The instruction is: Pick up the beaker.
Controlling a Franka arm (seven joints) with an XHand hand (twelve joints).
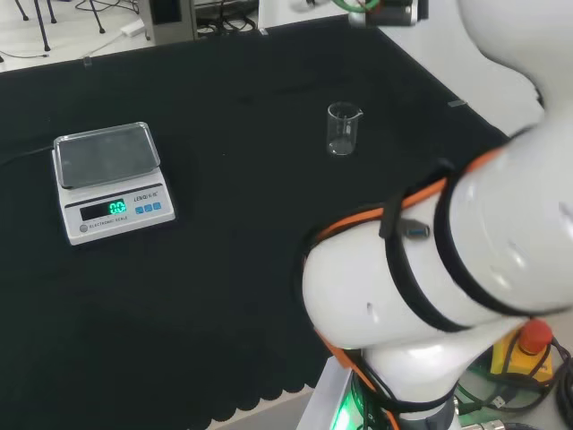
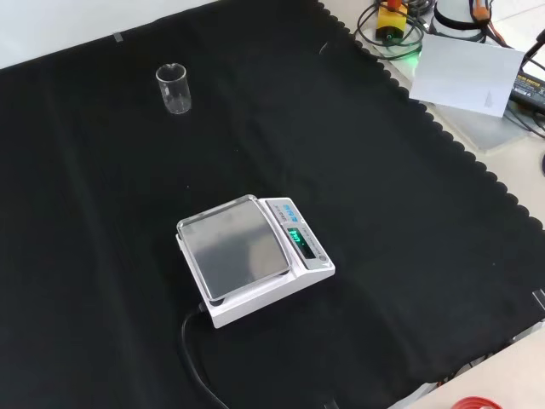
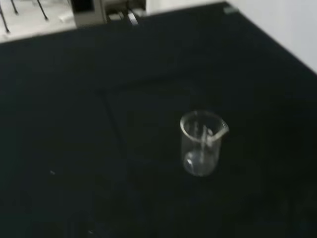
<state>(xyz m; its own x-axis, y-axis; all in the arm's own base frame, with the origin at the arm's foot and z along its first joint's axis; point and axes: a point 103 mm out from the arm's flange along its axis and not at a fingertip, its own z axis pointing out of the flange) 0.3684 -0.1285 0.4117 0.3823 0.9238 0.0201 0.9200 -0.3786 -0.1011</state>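
Note:
A small clear glass beaker [image 1: 341, 130] stands upright on the black cloth, right of the middle in the head view. In the front view the beaker [image 2: 174, 89] stands at the upper left, far from the scale. The wrist view looks down on the beaker [image 3: 202, 144] from some way off; it looks empty and its spout shows on the rim. Nothing touches the beaker.
A white electronic scale [image 1: 109, 182] with a steel pan and a lit green display sits on the cloth at the head view's left; the scale [image 2: 249, 256] has a black cable running toward the front view's bottom edge. The arm's white links [image 1: 466, 260] fill the head view's right.

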